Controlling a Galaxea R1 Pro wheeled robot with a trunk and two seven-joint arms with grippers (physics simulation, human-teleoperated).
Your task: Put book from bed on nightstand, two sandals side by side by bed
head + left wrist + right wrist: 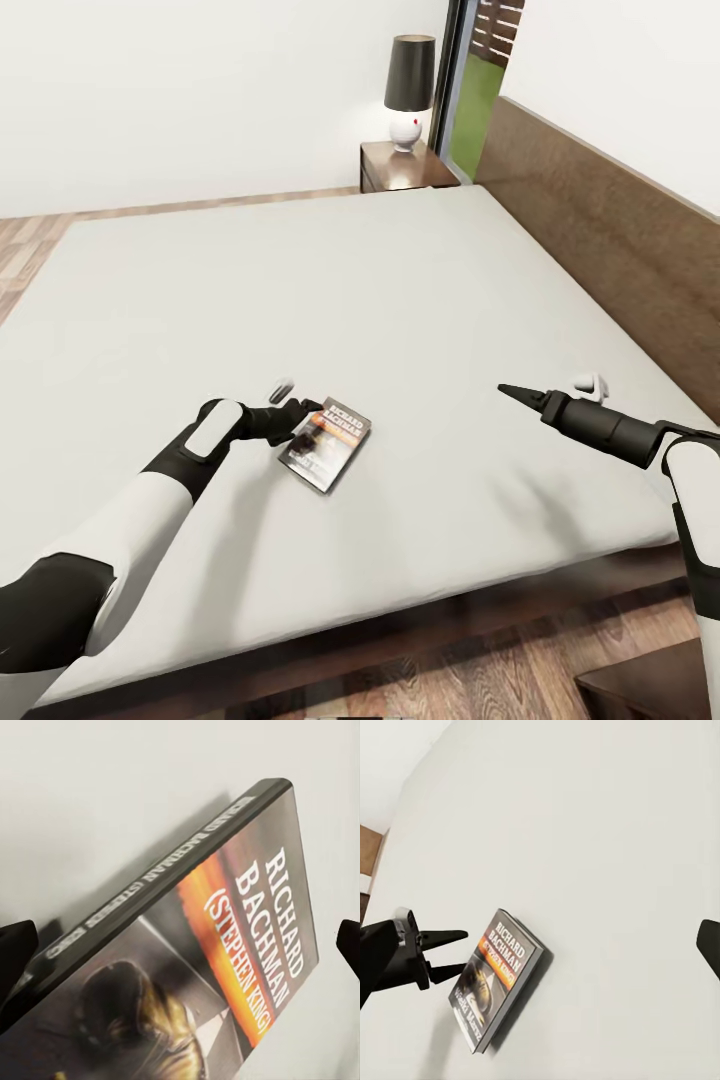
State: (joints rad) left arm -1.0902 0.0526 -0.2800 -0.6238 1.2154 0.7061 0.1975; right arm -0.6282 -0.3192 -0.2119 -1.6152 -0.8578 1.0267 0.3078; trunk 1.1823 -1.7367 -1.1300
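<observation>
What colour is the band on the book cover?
Orange, across the small dark paperback book; clearest in the left wrist view.

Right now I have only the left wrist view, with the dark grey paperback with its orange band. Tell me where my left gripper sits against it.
Observer: The left gripper is open at the paperback's edge nearest that arm; the book lies flat on the pale grey mattress.
Operator: Report the right gripper.
Observer: The right gripper hovers over the mattress, well apart from the book.
Operator: Name the drop-off.
Observer: The glossy dark-brown nightstand stands beyond the bed's far side.
</observation>
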